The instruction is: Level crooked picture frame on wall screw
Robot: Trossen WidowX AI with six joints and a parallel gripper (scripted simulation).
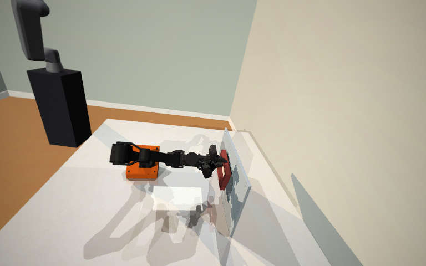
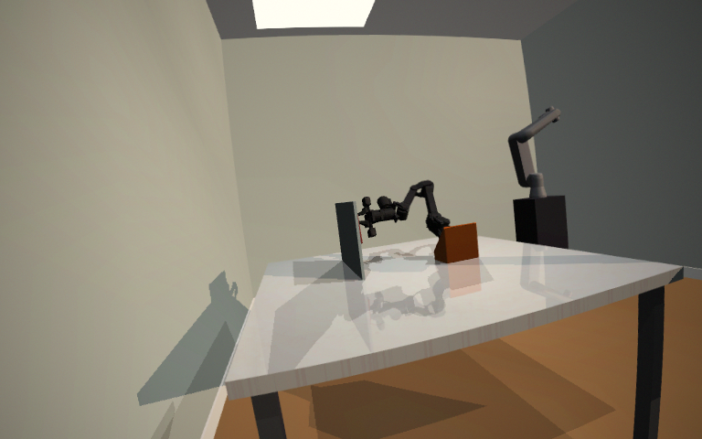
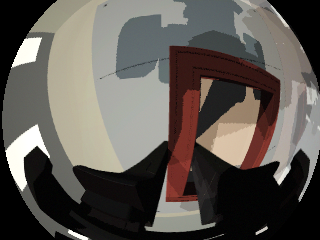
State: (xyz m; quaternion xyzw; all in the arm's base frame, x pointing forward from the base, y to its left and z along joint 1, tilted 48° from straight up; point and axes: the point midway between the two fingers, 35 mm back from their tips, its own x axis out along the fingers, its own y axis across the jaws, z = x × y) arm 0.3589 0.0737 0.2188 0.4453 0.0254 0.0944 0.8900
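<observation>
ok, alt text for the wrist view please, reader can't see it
Fisheye view from the wrist: the gripper is shut on the near rail of a dark red picture frame, its two black fingers rising from the bottom of the image on either side of the rail. The frame hangs against a pale grey wall panel patched with darker shadows.

A bare robot test room: plain walls, wood floor (image 2: 543, 362), and a white tabletop (image 2: 465, 305) at centre carrying an arm on an orange base (image 2: 456, 241); a second arm on a black pedestal (image 1: 59, 106) stands upper left.
</observation>
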